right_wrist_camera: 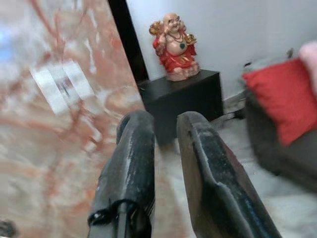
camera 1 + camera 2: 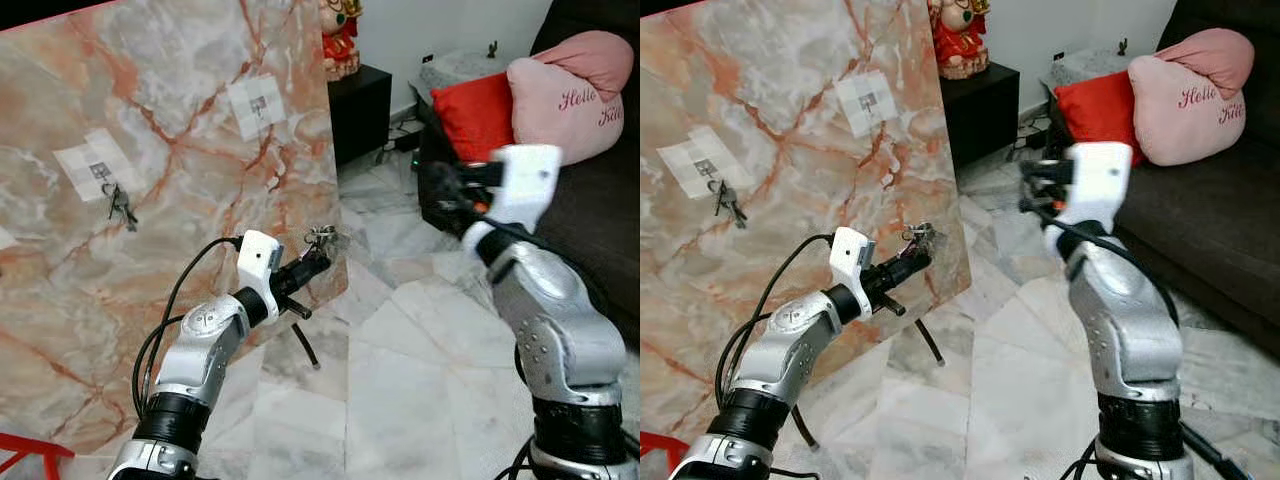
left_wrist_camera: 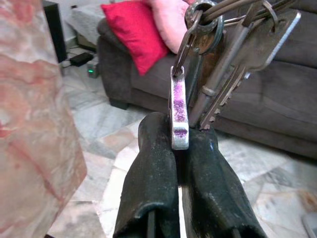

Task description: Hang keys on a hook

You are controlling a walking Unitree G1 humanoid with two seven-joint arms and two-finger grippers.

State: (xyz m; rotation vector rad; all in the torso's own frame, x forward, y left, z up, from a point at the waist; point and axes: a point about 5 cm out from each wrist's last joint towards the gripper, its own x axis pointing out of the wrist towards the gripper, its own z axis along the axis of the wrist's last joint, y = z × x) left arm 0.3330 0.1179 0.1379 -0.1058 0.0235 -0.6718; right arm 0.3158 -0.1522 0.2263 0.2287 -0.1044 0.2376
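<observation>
While left gripper (image 3: 181, 144) clamps the keys (image 3: 233, 44) — carried, unhung | free hook (image 2: 262, 103) on marble board (image 2: 180, 180) awaits | right gripper (image 1: 166, 144) fingers apart, empty.

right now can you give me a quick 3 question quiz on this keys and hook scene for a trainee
1. True or false: the left gripper is shut on the bunch of keys.
2. Which hook on the marble board already has keys hanging from it? A) the left hook B) the right hook
3. Fill in: the right gripper is ____ and holds nothing.

Key:
1. True; its fingers pinch the bunch's metal tag.
2. A; a second set of keys hangs there, and the right hook is bare.
3. open
</observation>
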